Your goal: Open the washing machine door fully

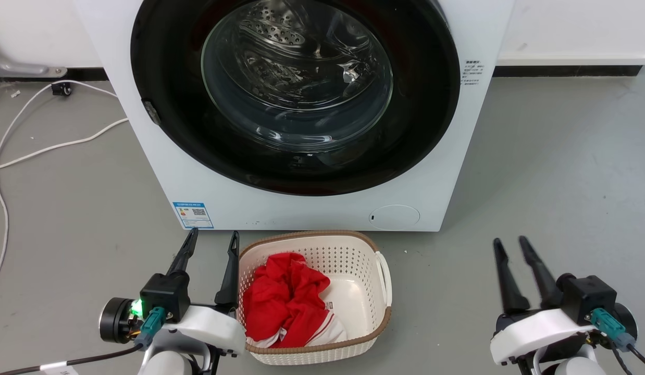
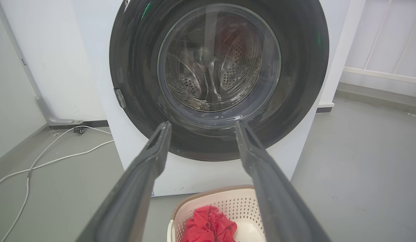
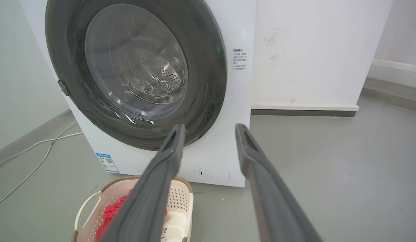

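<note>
Our left gripper (image 1: 214, 234) has its fingers spread wide and holds nothing. In the head view its inner finger is just beside the white basket (image 1: 327, 255), which sits on the floor (image 1: 536, 172) and holds a crumpled red cloth (image 1: 283, 297). Our right gripper (image 1: 510, 241), parted more narrowly and also empty, hovers well apart on the basket's other side. Beyond the basket stands the washing machine (image 1: 301, 208). The washing machine door (image 1: 296, 88) is shut flat against its front, with the perforated steel drum (image 1: 281, 31) showing through the glass.
</note>
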Tool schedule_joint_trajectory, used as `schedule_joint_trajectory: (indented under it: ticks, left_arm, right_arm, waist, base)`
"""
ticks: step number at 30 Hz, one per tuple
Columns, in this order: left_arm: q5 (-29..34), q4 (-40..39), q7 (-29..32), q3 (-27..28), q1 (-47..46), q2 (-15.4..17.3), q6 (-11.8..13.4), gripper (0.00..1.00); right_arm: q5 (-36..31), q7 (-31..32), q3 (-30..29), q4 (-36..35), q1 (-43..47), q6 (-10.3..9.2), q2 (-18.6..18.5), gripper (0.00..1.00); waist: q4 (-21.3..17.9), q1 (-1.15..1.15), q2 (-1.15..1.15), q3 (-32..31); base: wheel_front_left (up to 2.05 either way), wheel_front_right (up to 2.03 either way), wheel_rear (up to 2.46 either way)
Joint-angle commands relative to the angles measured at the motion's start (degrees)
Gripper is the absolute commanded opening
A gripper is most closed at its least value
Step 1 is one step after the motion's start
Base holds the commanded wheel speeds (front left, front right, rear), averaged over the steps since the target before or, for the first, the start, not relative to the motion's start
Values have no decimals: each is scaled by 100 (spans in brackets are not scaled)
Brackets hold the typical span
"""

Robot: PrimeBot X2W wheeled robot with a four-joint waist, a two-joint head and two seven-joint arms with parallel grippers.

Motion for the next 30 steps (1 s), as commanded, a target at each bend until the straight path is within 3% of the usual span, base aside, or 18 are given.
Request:
schedule_joint_trajectory:
  ticks: [1,6,9,11,12,17,21,25,30]
  left_arm:
    - [2,1,-16,19,-41,-3,-17,100]
    - [-17,-2,-16,30,-27,-13,-5,100]
    - [-38,-13,-16,25,-35,-18,8,100]
    - [-46,-18,-16,36,-46,-20,5,100]
    - [-58,-21,-16,43,-47,-21,4,100]
    - [-98,-55,-16,66,-86,-28,1,100]
    - [-137,-100,-16,73,-128,-32,36,100]
    - [-145,-165,-16,102,-172,-34,50,100]
    - [-186,-287,-16,122,-334,-39,47,100]
  right_arm:
    - [52,10,15,28,-48,-3,20,0]
    - [732,-19,72,81,-43,-3,20,0]
    - [2126,-76,187,110,-64,-3,21,0]
    - [3482,-102,312,130,-73,-3,21,0]
    - [3788,-110,369,144,-84,-3,20,0]
    - [6852,-132,565,58,-206,-3,20,0]
    - [8464,-91,521,-10,-369,-2,17,0]
    - [9220,134,273,70,-642,-2,1,0]
    - [9598,523,-15,481,-1341,-2,-293,0]
  waist:
    - [-2,0,0,-6]
    - [2,0,0,-13]
    - [11,0,0,-12]
    - [13,0,0,-8]
    - [12,0,0,-3]
    - [10,0,0,63]
    - [5,0,0,148]
    - [-18,0,0,314]
    - [-34,0,0,637]
  base:
    - [0,0,0]
    - [0,0,0]
    - [0,0,0]
    - [0,0,0]
    - [0,0,0]
    - [0,0,0]
    - [0,0,0]
    - [0,0,0]
    - [0,0,0]
